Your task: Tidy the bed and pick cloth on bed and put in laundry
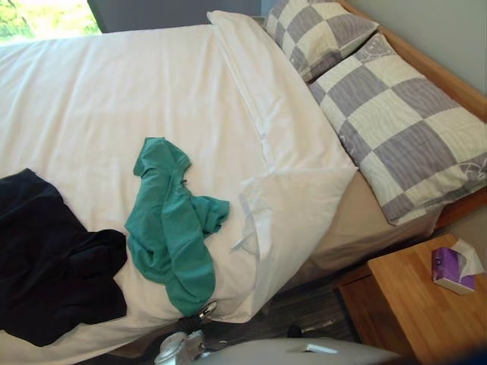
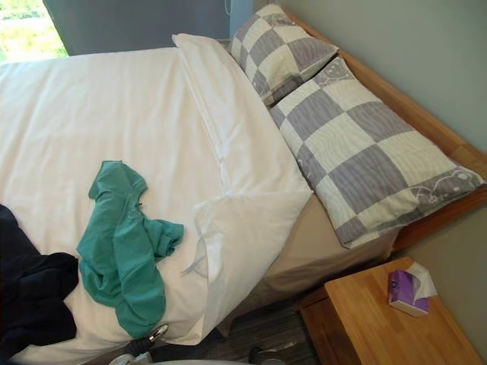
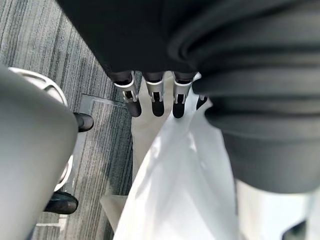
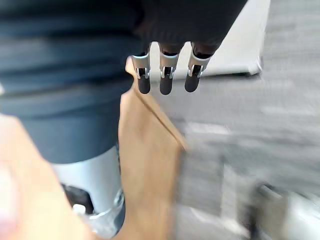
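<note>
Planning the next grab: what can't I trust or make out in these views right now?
Dark cloth: cut off by the eye views' left edge; full extent unknown.
Green cloth: its folds hide its underside and the sheet beneath.
Right wrist view: blurred past the right hand; floor details unreadable.
Left wrist view: the dark cover hides the thumb of the left hand.

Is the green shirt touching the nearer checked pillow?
Apart. Left eye view shows a wide stretch of white duvet between green shirt and nearer checked pillow.
</note>
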Motion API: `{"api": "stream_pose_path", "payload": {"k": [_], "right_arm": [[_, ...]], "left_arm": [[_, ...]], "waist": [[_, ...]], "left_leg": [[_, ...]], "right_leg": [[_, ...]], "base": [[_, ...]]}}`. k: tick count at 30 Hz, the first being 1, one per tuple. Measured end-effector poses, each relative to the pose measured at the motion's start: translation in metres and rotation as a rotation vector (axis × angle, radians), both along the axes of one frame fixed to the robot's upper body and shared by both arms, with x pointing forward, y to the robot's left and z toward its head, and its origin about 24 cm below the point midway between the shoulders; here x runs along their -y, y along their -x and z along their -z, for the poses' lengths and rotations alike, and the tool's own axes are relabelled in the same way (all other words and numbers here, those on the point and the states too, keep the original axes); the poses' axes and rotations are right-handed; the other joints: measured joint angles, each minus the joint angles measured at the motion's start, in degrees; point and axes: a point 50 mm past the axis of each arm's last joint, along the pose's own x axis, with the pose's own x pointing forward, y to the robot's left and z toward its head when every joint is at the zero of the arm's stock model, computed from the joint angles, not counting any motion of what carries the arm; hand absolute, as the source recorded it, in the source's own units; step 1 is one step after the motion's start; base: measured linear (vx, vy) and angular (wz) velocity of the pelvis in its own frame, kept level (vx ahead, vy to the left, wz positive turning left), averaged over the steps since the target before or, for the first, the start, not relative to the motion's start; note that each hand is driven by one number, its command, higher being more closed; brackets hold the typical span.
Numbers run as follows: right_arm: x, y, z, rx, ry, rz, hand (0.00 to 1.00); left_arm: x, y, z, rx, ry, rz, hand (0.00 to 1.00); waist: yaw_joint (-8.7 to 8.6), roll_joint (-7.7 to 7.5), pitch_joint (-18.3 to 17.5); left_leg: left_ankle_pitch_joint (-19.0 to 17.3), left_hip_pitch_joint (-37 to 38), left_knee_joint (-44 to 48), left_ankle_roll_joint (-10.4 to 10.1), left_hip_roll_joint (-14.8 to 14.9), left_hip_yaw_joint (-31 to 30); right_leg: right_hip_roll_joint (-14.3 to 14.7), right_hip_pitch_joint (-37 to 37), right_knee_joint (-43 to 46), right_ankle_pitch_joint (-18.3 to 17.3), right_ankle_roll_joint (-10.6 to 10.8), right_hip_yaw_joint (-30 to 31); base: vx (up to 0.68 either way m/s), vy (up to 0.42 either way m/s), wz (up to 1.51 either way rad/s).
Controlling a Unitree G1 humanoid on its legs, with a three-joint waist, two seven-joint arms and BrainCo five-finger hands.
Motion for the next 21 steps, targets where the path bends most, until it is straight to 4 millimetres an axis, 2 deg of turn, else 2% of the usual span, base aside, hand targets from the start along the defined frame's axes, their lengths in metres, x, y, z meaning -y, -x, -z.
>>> {"api": "stream_pose_path", "payload": {"k": [3,5,6,7,9,10,11,13,14,16,17,19,21], "right_arm": [[0.040,-0.005,-0.025,0.056,0.213,0.060,0.00],[0.083,-0.026,-0.065,0.155,0.456,0.005,0.00],[0.096,-0.037,-0.085,0.202,0.561,-0.042,0.00],[0.103,-0.044,-0.098,0.234,0.630,-0.075,0.00],[0.118,-0.080,-0.157,0.327,0.893,-0.248,0.00],[0.118,-0.089,-0.171,0.340,0.958,-0.304,0.00],[0.114,-0.103,-0.190,0.359,1.053,-0.390,0.00],[0.087,-0.141,-0.231,0.482,1.225,-0.585,0.00],[0.078,-0.150,-0.239,0.518,1.252,-0.638,0.00],[0.040,-0.181,-0.265,0.677,1.301,-0.885,0.00],[0.030,-0.187,-0.270,0.719,1.304,-0.947,0.00],[-0.003,-0.211,-0.283,0.827,1.284,-1.237,0.00],[-0.027,-0.227,-0.285,0.880,1.243,-1.439,0.00]], "left_arm": [[-0.010,0.009,-0.001,-0.008,-0.020,0.000,0.00],[-0.013,0.017,-0.001,-0.014,-0.023,0.006,0.00],[-0.014,0.020,-0.001,-0.015,-0.026,0.006,0.00],[-0.015,0.022,-0.002,-0.015,-0.028,0.006,0.00],[-0.013,0.032,-0.001,-0.036,-0.029,0.016,0.00],[-0.013,0.035,0.000,-0.045,-0.028,0.019,0.00],[-0.012,0.041,0.001,-0.061,-0.027,0.025,0.00],[-0.010,0.056,0.002,-0.102,-0.028,0.050,0.00],[-0.011,0.059,0.002,-0.108,-0.032,0.052,0.00],[-0.011,0.064,0.002,-0.128,-0.036,0.082,0.00],[-0.011,0.064,0.002,-0.129,-0.039,0.092,0.00],[-0.013,0.062,0.001,-0.130,-0.050,0.125,0.00],[-0.014,0.062,0.001,-0.128,-0.055,0.129,0.00]], "waist": [[-0.02,-0.79,-1.8],[-0.03,-0.91,-2.8],[-0.10,-0.71,-3.1],[-0.12,-1.06,-3.4],[-0.23,-0.39,-3.6],[-0.28,-0.38,-3.6],[-0.42,-0.01,-4.1],[-1.57,0.41,-4.6],[-1.83,0.46,-4.7],[-1.75,0.64,-4.8],[-1.76,0.81,-4.9],[-1.74,0.36,-4.6],[-1.47,0.21,-4.2]], "left_leg": [[-0.1,-0.9,-0.1,0.3,0.1,0.3],[0.3,-1.4,-1.1,1.0,-0.1,0.4],[0.5,-1.7,-1.2,1.3,-0.2,0.3],[0.7,-1.8,-1.3,1.5,-0.3,0.3],[1.3,-2.0,-2.4,2.1,-0.8,0.1],[1.6,-2.0,-2.8,2.1,-0.9,0.0],[2.0,-2.1,-3.5,2.2,-1.0,-0.2],[2.8,-2.5,-4.2,2.3,-1.4,-1.2],[2.8,-2.7,-4.1,2.4,-1.4,-1.6],[2.9,-3.2,-4.0,2.5,-1.5,-2.1],[3.0,-3.4,-3.9,2.5,-1.5,-2.4],[3.0,-3.9,-3.7,2.7,-1.7,-3.4],[3.0,-4.2,-3.5,2.7,-1.8,-4.2]], "right_leg": [[0.1,-0.9,0.0,0.0,0.0,0.1],[0.1,-1.6,0.1,0.0,-0.2,0.0],[0.0,-2.0,0.0,0.0,-0.2,-0.1],[-0.1,-2.0,0.1,0.0,-0.2,-0.2],[-0.2,-2.6,0.1,0.0,-0.3,-0.2],[-0.2,-2.8,0.1,0.0,-0.3,-0.2],[-0.2,-3.1,0.1,0.0,-0.3,-0.2],[-0.2,-3.5,0.1,0.1,-0.3,-0.4],[-0.3,-3.6,0.0,0.1,-0.3,-0.4],[-0.2,-3.9,-0.1,0.1,-0.3,-0.5],[-0.2,-3.9,-0.2,0.1,-0.4,-0.7],[-0.2,-3.9,-0.7,0.1,-0.3,-1.4],[-0.4,-3.5,-1.0,0.2,-0.3,-1.8]], "base": [[-0.12,-0.058,-0.01],[-0.13,-0.046,0.00],[-0.10,-0.030,0.03],[-0.10,-0.036,0.03],[-0.08,-0.032,0.04],[-0.05,-0.016,0.07],[-0.02,-0.012,0.07],[0.02,-0.013,0.14],[0.04,-0.015,0.15],[0.03,-0.013,0.09],[0.03,-0.020,0.17],[0.05,-0.026,0.17],[0.04,-0.006,0.18]]}}
